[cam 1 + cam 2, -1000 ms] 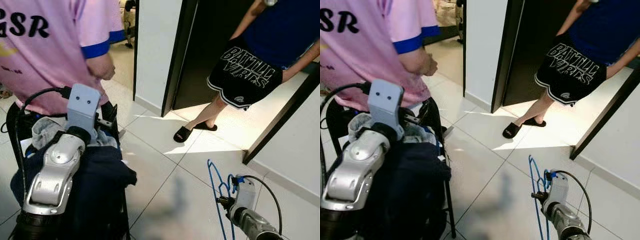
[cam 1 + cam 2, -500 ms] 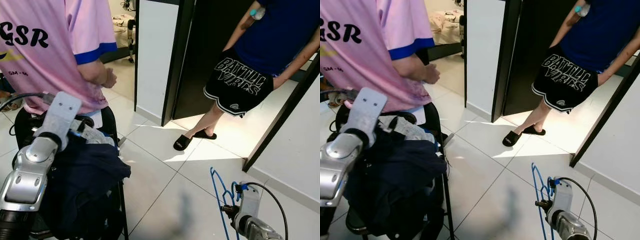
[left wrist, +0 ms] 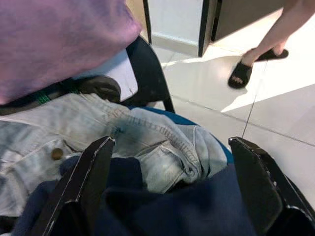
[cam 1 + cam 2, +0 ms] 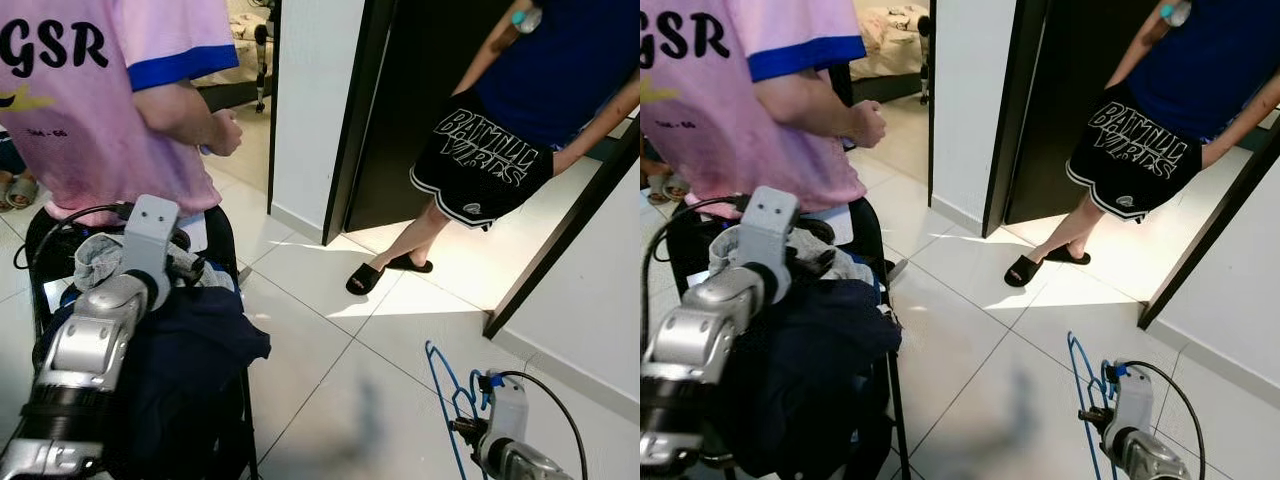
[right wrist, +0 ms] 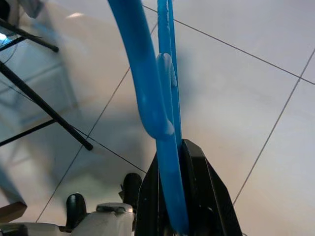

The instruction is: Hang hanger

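Note:
A blue plastic hanger (image 4: 441,388) hangs low over the tiled floor at the lower right, and my right gripper (image 5: 172,201) is shut on its thin bar (image 5: 147,83). My left arm (image 4: 95,345) reaches over a pile of clothes on a black chair (image 4: 872,250) at the lower left. In the left wrist view my left gripper (image 3: 170,147) is open, its fingers (image 3: 86,182) spread wide just above a light denim garment (image 3: 147,142) and a navy garment (image 4: 195,355). Nothing is between them.
A person in a pink shirt (image 4: 90,110) stands right behind the chair. Another person in black shorts (image 4: 485,150) and slippers stands in a dark doorway (image 4: 400,90). A white wall (image 4: 305,100) lies between them, and tiled floor (image 4: 320,330) stretches ahead.
The camera has shifted slightly. My left arm has swung down over the clothes pile. The right gripper still holds the blue hanger in the same place.

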You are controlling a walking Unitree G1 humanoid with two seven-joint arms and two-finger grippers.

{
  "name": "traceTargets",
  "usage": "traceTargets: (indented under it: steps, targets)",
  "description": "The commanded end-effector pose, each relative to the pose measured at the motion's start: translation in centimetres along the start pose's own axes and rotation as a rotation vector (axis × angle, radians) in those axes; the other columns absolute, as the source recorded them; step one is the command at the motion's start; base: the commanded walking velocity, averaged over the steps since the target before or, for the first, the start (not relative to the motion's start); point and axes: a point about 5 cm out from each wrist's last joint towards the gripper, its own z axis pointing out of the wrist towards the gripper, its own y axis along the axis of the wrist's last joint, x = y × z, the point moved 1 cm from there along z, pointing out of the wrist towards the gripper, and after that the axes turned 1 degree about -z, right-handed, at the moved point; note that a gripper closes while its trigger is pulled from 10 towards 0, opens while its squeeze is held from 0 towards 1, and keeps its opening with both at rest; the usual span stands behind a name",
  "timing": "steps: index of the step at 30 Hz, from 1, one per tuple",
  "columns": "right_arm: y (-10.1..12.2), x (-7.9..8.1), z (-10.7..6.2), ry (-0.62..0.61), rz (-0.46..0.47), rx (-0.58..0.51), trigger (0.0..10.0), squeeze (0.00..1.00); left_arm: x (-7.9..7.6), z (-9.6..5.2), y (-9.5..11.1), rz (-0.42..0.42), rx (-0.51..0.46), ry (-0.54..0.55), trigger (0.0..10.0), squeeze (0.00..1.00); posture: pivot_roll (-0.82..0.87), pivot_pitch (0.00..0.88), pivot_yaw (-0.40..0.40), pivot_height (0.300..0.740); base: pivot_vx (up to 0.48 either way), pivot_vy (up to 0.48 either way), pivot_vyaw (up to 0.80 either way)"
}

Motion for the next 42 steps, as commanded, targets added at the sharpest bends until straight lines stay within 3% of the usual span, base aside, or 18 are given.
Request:
traceTargets:
  steps: [1, 5, 7, 10, 18, 25, 31, 38, 39, 40, 41, 42]
  targets:
    - [0.0, -0.7, -0.3, -0.014, -0.005, 0.001, 10.0, 0.0, 0.0, 0.4, -1.2, -0.015, 0.061, 0.015, 10.0, 0.0, 0.06, 0.001, -0.106, 0.74, 0.0, 0.0, 0.0]
    - [-0.1, -1.0, -0.4, -0.017, -0.006, 0.004, 10.0, 0.0, 0.2, 0.4, -1.6, -0.024, 0.088, 0.039, 10.0, 0.0, 0.05, 0.007, -0.104, 0.74, 0.0, 0.0, 0.0]
    - [-0.5, -1.4, -0.7, -0.027, -0.008, 0.012, 10.0, 0.0, 1.0, 0.1, -2.5, -0.045, 0.146, 0.119, 10.0, 0.0, 0.06, 0.012, -0.103, 0.74, 0.0, 0.0, 0.0]
    - [-0.7, -1.6, -0.8, -0.029, -0.008, 0.017, 10.0, 0.0, 1.1, -0.2, -2.8, -0.052, 0.164, 0.153, 10.0, 0.0, 0.06, 0.015, -0.101, 0.74, 0.0, 0.0, 0.0]
    - [-0.8, -1.3, -0.7, -0.022, -0.007, 0.018, 10.0, 0.0, 0.9, -0.7, -2.2, -0.062, 0.153, 0.175, 10.0, 0.0, 0.07, 0.018, -0.1, 0.74, 0.0, 0.0, 0.0]
    - [-0.7, -1.0, -0.6, -0.013, -0.007, 0.015, 10.0, 0.0, 0.2, -1.0, -4.1, -0.117, 0.223, 0.167, 10.0, 0.0, 0.07, 0.019, -0.097, 0.74, 0.0, 0.0, 0.0]
    - [-0.6, -1.1, -0.6, -0.015, -0.004, 0.011, 10.0, 0.0, 0.6, -1.7, -5.6, -0.116, 0.27, 0.203, 10.0, 0.0, 0.07, 0.02, -0.094, 0.74, 0.0, 0.0, 0.0]
    - [-0.5, -1.2, -0.6, -0.018, -0.007, 0.01, 10.0, 0.0, 1.3, -2.0, -5.5, -0.115, 0.264, 0.241, 10.0, 0.0, 0.06, 0.018, -0.095, 0.74, 0.0, 0.0, 0.0]
    - [-0.5, -1.3, -0.7, -0.018, -0.008, 0.01, 10.0, 0.0, 1.5, -2.0, -5.4, -0.118, 0.261, 0.25, 3.8, 0.0, 0.06, 0.016, -0.096, 0.74, 0.0, 0.0, 0.0]
    - [-0.5, -1.3, -0.7, -0.018, -0.008, 0.01, 10.0, 0.0, 1.5, -2.0, -5.4, -0.118, 0.261, 0.25, 3.8, 0.0, 0.06, 0.016, -0.096, 0.74, 0.0, 0.0, 0.0]
    - [-0.5, -1.3, -0.6, -0.019, -0.009, 0.009, 10.0, 0.0, 1.6, -2.1, -5.4, -0.122, 0.258, 0.259, 0.0, 0.0, 0.06, 0.016, -0.096, 0.74, 0.0, 0.0, 0.0]
    - [-0.4, -1.3, -0.6, -0.02, -0.009, 0.008, 10.0, 0.0, 1.7, -2.2, -5.4, -0.125, 0.255, 0.265, 0.0, 0.0, 0.06, 0.015, -0.097, 0.74, 0.0, 0.0, 0.0]
